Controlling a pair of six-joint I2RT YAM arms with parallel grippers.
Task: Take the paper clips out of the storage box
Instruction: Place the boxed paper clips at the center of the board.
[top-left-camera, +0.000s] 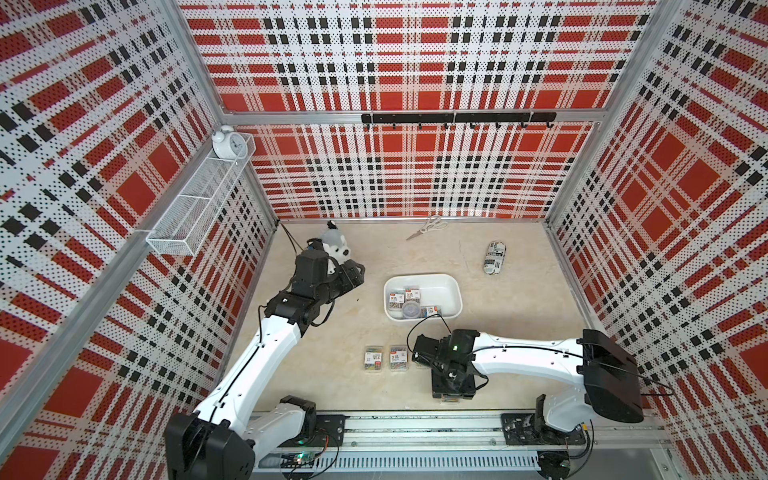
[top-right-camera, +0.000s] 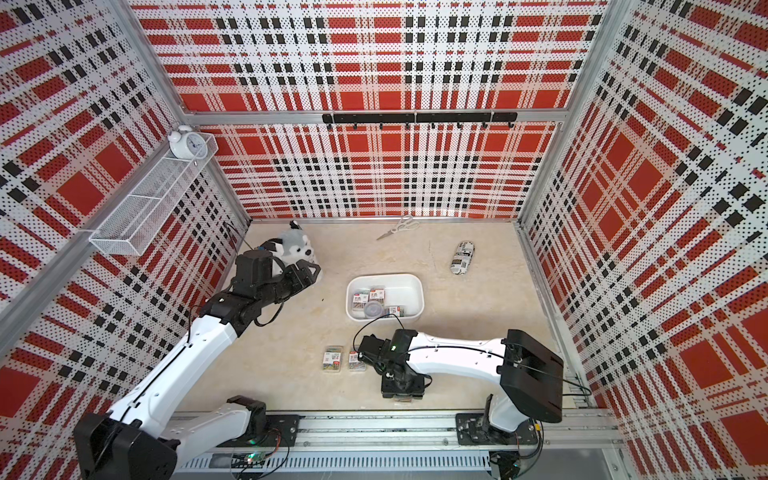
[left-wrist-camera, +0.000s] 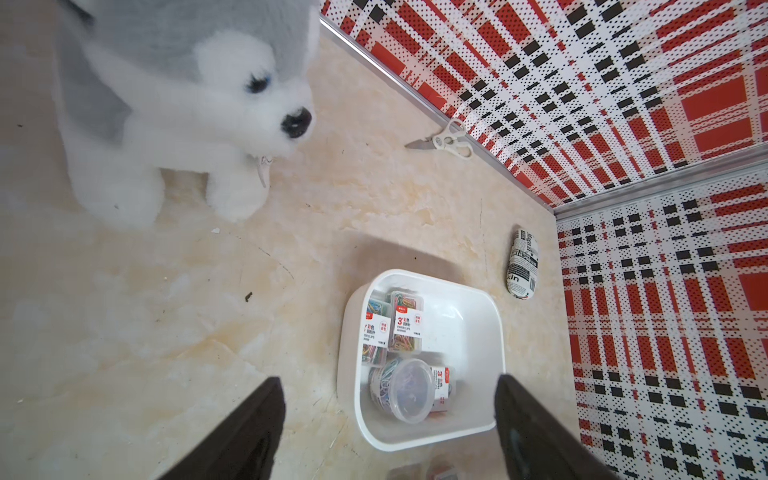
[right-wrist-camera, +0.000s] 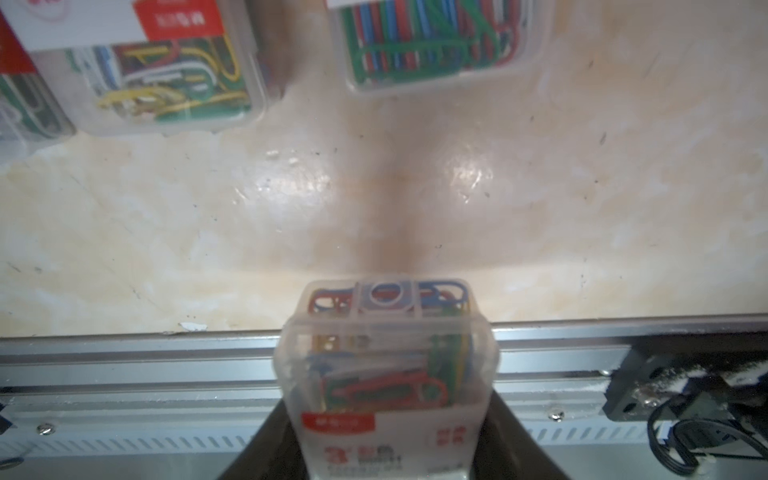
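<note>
While left gripper (left-wrist-camera: 388, 386) gapes, right gripper (right-wrist-camera: 384, 415) clamps clear rectangular case of multicoloured paper clips (right-wrist-camera: 386, 361).
Both hang near white plastic storage box (top-left-camera: 440, 291).

A grey-and-white plush dog (left-wrist-camera: 178, 104) stands on the beige marbled tabletop (top-left-camera: 511, 357) near the back left corner. White-handled scissors (top-left-camera: 430, 226) lie by the back wall, a newsprint-patterned cylinder (top-left-camera: 494, 257) on its side nearby. A white alarm clock (top-left-camera: 228, 143) sits in a wire basket (top-left-camera: 195, 208) on the left plaid wall; a black hook rail (top-left-camera: 457, 118) spans the back.
</note>
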